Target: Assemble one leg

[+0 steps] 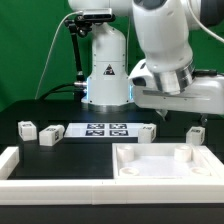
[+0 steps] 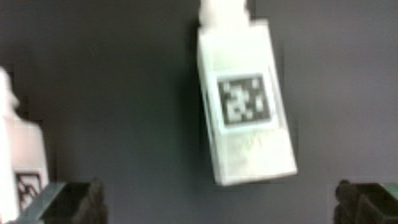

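Green backdrop, black tabletop (image 1: 85, 150). Exterior view first: on the exterior view's left of the marker board (image 1: 105, 130) sit two spare legs (image 1: 27, 127). A third leg (image 1: 148, 132) is just beside the board's right end. The leg (image 1: 195, 135) is farther right, with the gripper (image 1: 198, 122) hanging over it. A white tray panel (image 1: 160, 165) lies in front of the board.

Wrist view: the leg (image 2: 244, 100) lies flat, tag up. The gripper (image 2: 217, 205) has its jaws wide apart, gripping nothing. Another leg (image 2: 18, 140) peeks in at the edge.
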Motion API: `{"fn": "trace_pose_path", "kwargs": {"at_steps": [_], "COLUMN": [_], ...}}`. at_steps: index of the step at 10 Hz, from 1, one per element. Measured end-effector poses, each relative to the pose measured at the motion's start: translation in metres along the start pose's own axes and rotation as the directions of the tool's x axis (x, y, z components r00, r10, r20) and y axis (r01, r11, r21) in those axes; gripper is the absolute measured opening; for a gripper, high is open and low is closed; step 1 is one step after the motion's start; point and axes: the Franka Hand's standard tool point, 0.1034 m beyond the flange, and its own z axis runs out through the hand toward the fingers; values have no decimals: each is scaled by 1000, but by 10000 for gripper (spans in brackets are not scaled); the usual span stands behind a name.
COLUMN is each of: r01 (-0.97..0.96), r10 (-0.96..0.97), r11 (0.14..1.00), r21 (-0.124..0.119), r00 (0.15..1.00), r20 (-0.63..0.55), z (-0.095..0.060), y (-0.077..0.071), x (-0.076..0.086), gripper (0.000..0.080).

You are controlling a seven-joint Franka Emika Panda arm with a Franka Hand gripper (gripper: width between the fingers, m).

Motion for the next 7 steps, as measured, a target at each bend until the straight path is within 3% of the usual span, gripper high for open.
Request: {"fn": "trace_pose_path", "kwargs": {"at_steps": [1, 3, 7], "r01": [12, 9, 30], "r10": [-11, 0, -15], "r11": [1000, 1000, 998], "r21": [-2, -30, -49], "r00": [997, 955, 962], "r20": [83, 296, 271], "z": [1, 8, 30], "y": [1, 5, -5], "x": [3, -2, -9], "gripper": [649, 649, 649]}}
